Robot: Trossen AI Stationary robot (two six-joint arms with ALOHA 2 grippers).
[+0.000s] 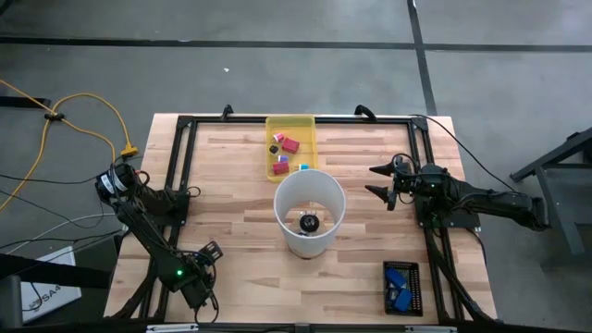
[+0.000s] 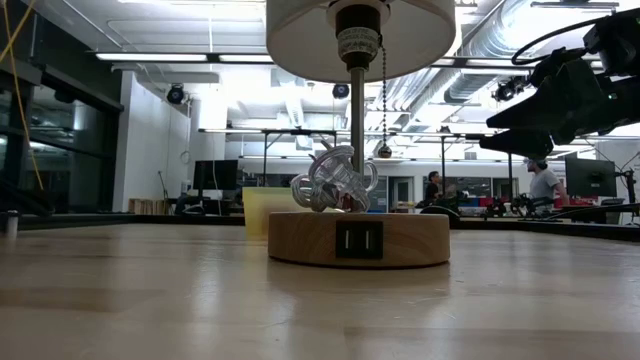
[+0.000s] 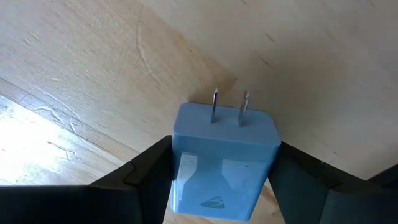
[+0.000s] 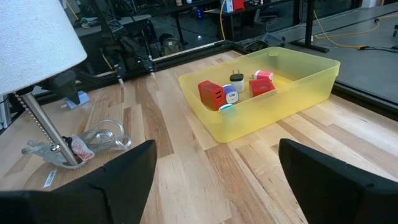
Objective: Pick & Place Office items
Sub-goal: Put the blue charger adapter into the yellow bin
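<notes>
A: Left wrist view showed a light-blue charger between the left gripper's fingers, touching both; prongs pointed away from the wrist, long axis along the fingers. Clamped?

B: Fingers flanked it closely; firm grip I could not tell. The high view put that gripper at the table's near-left corner.

A: Containers?

B: Yellow tray held red, pink and white-blue chargers. A lamp stood just beside the tray.

A: Right gripper?

B: Jaws wide apart, empty, hovering right of the lamp.
</notes>
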